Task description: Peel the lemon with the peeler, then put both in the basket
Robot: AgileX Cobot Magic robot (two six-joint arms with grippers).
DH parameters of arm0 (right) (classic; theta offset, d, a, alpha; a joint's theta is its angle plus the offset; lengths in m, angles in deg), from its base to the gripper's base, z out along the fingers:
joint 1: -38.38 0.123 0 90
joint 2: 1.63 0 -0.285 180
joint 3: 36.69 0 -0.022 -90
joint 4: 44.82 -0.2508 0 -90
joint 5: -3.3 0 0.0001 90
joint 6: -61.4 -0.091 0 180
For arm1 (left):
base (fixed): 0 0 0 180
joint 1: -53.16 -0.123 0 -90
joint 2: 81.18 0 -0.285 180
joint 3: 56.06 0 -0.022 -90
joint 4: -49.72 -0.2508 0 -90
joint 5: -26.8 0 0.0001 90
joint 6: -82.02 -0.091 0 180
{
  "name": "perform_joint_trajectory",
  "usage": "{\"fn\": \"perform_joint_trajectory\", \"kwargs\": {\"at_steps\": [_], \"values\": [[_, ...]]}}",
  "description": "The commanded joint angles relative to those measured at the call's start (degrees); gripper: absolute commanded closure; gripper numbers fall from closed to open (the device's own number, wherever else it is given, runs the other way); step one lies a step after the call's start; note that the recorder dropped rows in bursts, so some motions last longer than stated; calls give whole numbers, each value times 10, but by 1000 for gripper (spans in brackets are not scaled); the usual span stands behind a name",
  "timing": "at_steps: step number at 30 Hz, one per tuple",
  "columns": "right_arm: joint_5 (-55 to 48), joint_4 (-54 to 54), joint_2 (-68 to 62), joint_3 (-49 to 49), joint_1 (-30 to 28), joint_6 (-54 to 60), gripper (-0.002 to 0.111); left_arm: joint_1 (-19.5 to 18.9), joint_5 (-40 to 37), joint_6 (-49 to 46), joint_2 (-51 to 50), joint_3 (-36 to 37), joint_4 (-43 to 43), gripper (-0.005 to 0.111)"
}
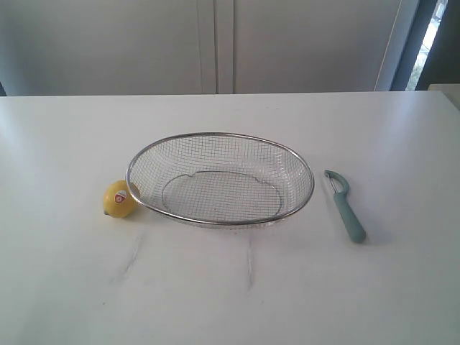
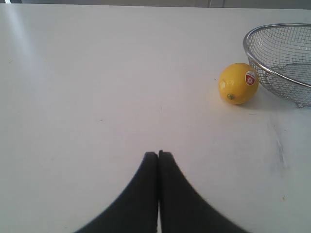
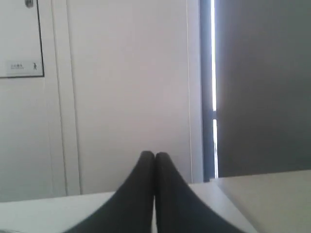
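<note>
We're starting from scratch here. Small round yellow lemon (image 1: 119,199) sitting toward left desk edge, looks touching big oval silver wire-mesh basket (image 1: 215,135). Slim teal-handled peeler (image 1: 345,205) lying toward right edge, handle pointing at near edge, so right arm's nearer. Left claw (image 2: 158,154) pinched shut, empty, its camera catching lemon. Right claw (image 3: 154,154) shut too, mostly seeing wall.

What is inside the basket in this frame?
Nothing lies inside the basket; only white table shows through its mesh. The lemon sits outside by its rim, the peeler apart. Nothing is hidden.

left tool (image 2: 158,154) and right tool (image 3: 154,154) are smooth, matte black, tapering.
</note>
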Motion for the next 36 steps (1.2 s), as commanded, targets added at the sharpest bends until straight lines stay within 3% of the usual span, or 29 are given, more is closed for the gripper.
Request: {"fn": "perform_joint_trajectory", "kwargs": {"at_steps": [1,11,18,23,30,36], "values": [[48,-3,3,1,1,5,108,2,2,0,3,2,4,106],[157,-7,3,1,1,-31,108,2,2,0,3,2,4,106],[204,-104,3,0,1,-63,108,2,2,0,3,2,4,106],[104,-135,-67,-62,1,-79,108,2,2,0,3,2,4,106],[-51,-102,-268,-190,1,-73,108,2,2,0,3,2,4,106],[-250,-89,-417,-333,19,-12,108,2,2,0,3,2,4,106]]}}
